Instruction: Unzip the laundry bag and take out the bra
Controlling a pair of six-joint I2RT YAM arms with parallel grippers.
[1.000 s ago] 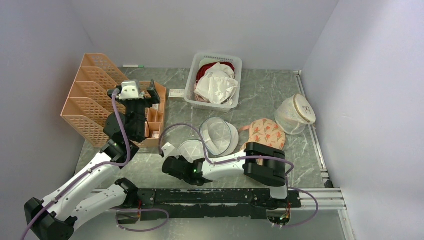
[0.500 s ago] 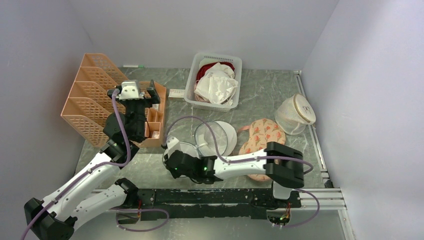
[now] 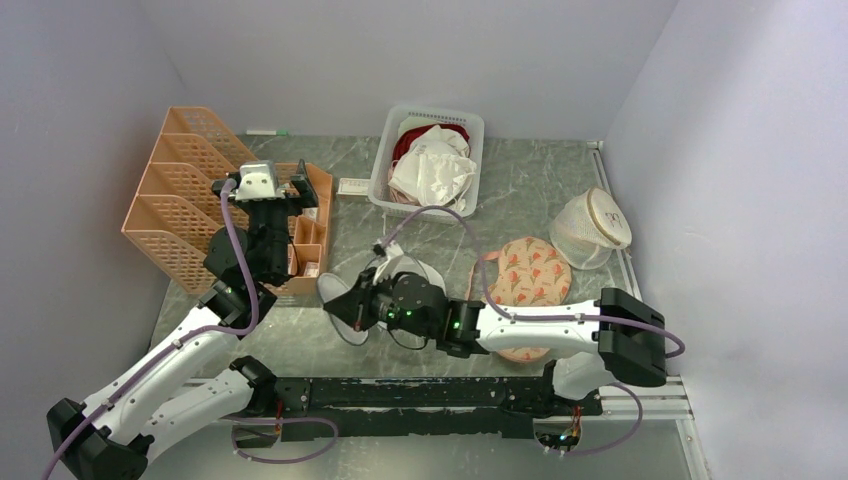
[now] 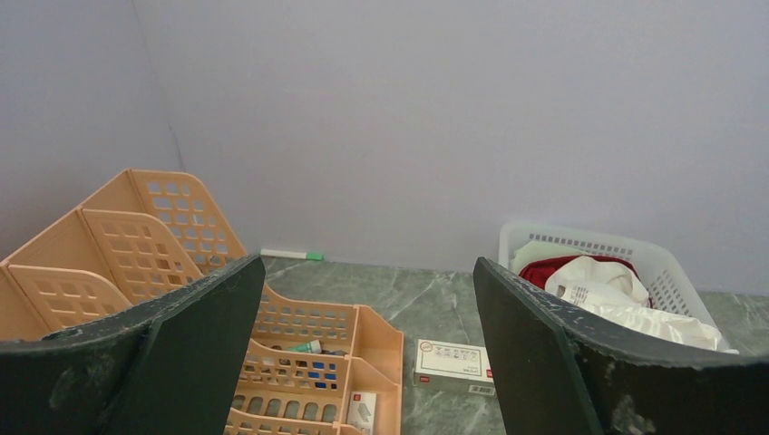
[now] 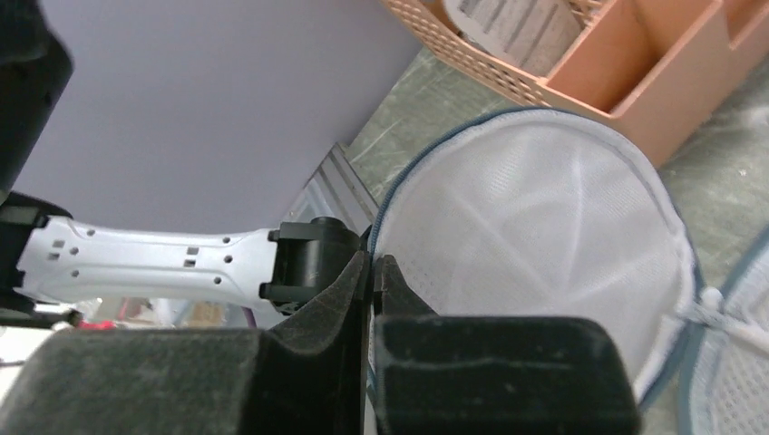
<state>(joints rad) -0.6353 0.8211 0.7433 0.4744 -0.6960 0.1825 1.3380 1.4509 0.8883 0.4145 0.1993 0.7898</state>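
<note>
The laundry bag (image 3: 398, 266), white mesh with a blue-grey zipper rim, lies at the table's middle, partly hidden under my right arm. In the right wrist view its round mesh face (image 5: 535, 227) fills the right side. My right gripper (image 3: 342, 302) (image 5: 372, 265) is shut on the bag's rim at its left edge. I cannot make out anything inside the bag. A white soft garment with thin straps (image 3: 432, 170), seemingly the bra, lies in the basket on a dark red garment. My left gripper (image 3: 266, 193) (image 4: 367, 267) is open and empty, raised over the orange organiser.
An orange desk organiser (image 3: 185, 205) stands at the left. The white basket (image 3: 384, 178) stands at the back. A floral peach pouch (image 3: 525, 270) and a translucent bag with a beige rim (image 3: 592, 230) lie to the right. A small box (image 3: 352, 186) lies by the basket.
My right arm has stretched out and its gripper has moved up and away from the near edge with the bag's rim in it. The bag has shifted left under the arm. The left arm has stayed still.
</note>
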